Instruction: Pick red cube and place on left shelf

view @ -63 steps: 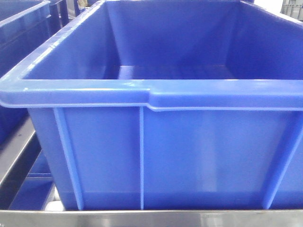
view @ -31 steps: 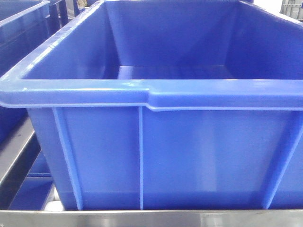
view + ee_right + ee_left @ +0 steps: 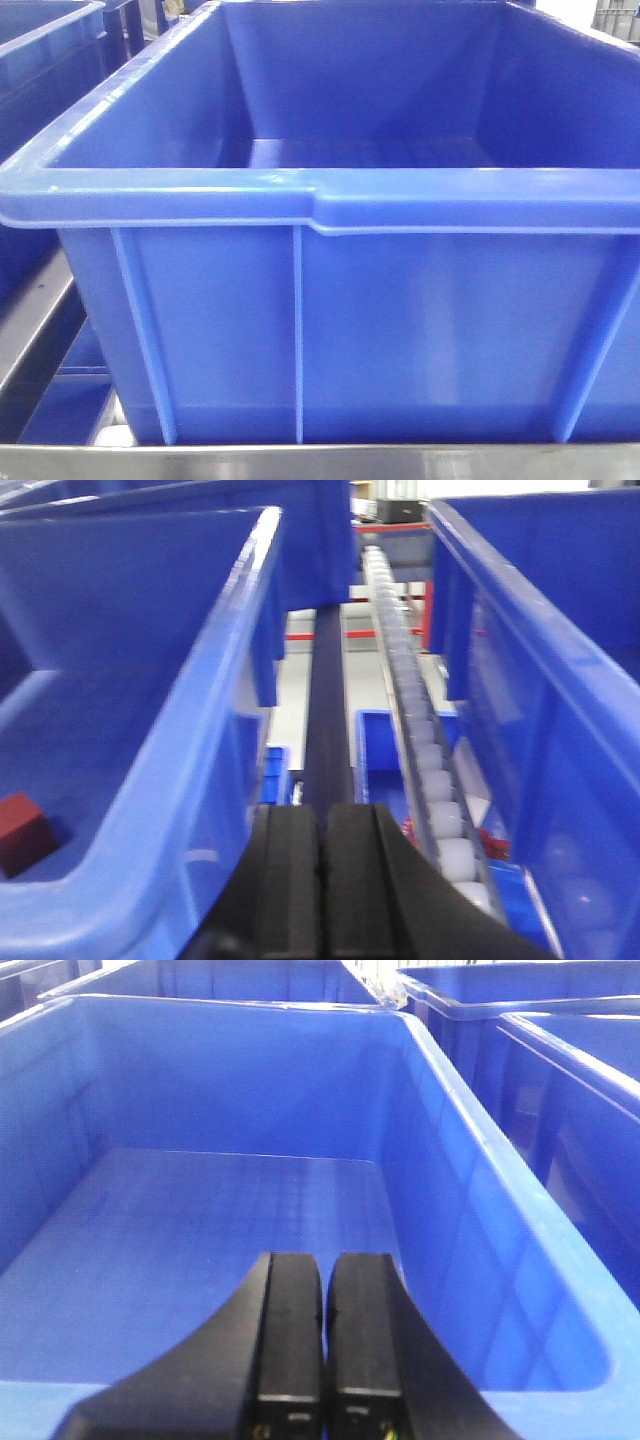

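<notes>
The red cube [image 3: 22,832] lies on the floor of a deep-blue crate [image 3: 190,750] at the lower left of the right wrist view, partly cut by the frame edge. My right gripper [image 3: 323,815] is shut and empty, above the gap between two crates, to the right of the cube's crate wall. My left gripper [image 3: 325,1260] is shut and empty, over the near rim of a large blue crate [image 3: 470,1210] whose floor is bare. The front view shows a blue crate [image 3: 330,195] on the steel shelf edge [image 3: 320,462]; no gripper shows there.
A roller rail [image 3: 415,710] with white rollers runs between the crates in the right wrist view, beside another blue crate [image 3: 540,660]. Small blue bins [image 3: 385,750] sit below. More blue crates [image 3: 560,1080] stand to the right in the left wrist view.
</notes>
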